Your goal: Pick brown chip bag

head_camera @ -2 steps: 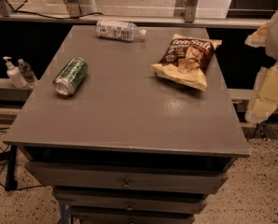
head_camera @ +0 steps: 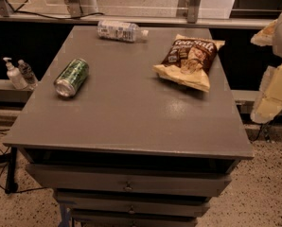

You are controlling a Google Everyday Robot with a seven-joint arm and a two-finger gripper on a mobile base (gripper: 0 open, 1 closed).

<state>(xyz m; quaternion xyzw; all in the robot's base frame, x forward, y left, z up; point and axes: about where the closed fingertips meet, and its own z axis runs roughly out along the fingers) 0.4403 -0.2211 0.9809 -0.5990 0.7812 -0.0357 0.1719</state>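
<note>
Little has changed in the last moment. The counter [head_camera: 131, 112] carries the same layout. The hand [head_camera: 273, 91] hangs at the right edge of view, off the counter's side; it is released. The brown chip bag [head_camera: 190, 58] lies flat at the counter's far right, ungrasped, so the reach has probably not begun. The green can [head_camera: 71, 77] lies well apart.

The pale arm [head_camera: 279, 28] enters at the far right edge, its hand [head_camera: 271, 96] hanging below it
</note>
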